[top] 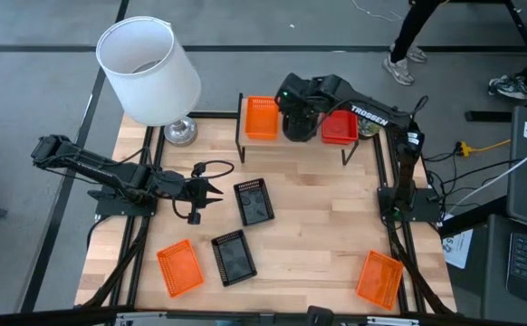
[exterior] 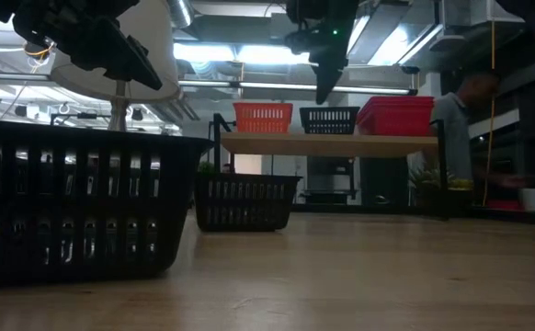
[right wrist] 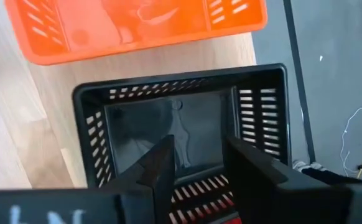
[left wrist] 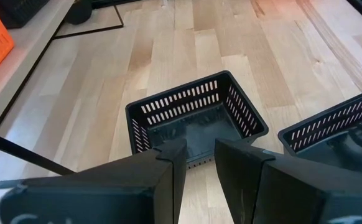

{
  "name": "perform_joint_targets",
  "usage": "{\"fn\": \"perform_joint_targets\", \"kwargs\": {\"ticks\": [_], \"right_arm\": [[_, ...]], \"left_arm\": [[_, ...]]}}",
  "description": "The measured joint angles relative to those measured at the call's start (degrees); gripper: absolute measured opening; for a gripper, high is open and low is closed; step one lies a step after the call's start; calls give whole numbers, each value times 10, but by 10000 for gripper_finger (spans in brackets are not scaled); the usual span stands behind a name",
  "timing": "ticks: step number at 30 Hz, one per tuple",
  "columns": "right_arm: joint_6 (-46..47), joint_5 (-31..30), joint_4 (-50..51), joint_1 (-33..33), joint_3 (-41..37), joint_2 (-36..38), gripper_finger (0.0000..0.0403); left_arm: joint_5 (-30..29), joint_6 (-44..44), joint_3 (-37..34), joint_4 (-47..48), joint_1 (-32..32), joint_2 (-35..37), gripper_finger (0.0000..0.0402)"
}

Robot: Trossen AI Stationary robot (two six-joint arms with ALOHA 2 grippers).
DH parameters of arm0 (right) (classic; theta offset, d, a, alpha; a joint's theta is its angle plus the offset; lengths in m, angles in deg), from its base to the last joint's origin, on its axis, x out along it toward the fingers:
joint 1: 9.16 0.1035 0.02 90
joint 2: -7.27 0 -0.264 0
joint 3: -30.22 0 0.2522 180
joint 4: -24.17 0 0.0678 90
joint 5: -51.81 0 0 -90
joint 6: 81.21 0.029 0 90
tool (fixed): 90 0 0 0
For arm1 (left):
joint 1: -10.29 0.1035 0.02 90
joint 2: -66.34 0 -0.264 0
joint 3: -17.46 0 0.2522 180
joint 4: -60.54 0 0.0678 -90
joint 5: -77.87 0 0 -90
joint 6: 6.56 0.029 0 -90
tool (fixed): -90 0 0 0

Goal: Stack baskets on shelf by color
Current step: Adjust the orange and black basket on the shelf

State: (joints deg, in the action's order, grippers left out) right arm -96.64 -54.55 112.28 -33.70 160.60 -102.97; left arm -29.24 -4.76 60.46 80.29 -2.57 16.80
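Currently my right pincer (right wrist: 196, 165) hangs released over the black basket (right wrist: 181, 124) on the shelf (top: 291, 145), between the orange basket (top: 262, 118) and red basket (top: 340, 126), keeping colors separate. My left pincer (left wrist: 199, 165) hovers part open beside another black basket (left wrist: 196, 118) on the desk (top: 318, 226), likely next.

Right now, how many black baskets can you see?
3: one black basket on the shelf under the right gripper, two black baskets on the table near the left gripper. More could be hidden.
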Motion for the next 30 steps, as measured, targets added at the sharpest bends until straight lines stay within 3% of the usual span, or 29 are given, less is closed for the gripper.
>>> {"fn": "perform_joint_targets", "kwargs": {"ticks": [10,21,30], "right_arm": [[-1,-2,-44,0,-54,-3,136],[-2,44,-30,11,-56,-2,136],[-2,45,-17,23,-56,-2,136]], "left_arm": [[0,0,0,0,0,0,76],[0,-1,0,0,0,0,76],[0,-1,0,0,0,0,76]]}}
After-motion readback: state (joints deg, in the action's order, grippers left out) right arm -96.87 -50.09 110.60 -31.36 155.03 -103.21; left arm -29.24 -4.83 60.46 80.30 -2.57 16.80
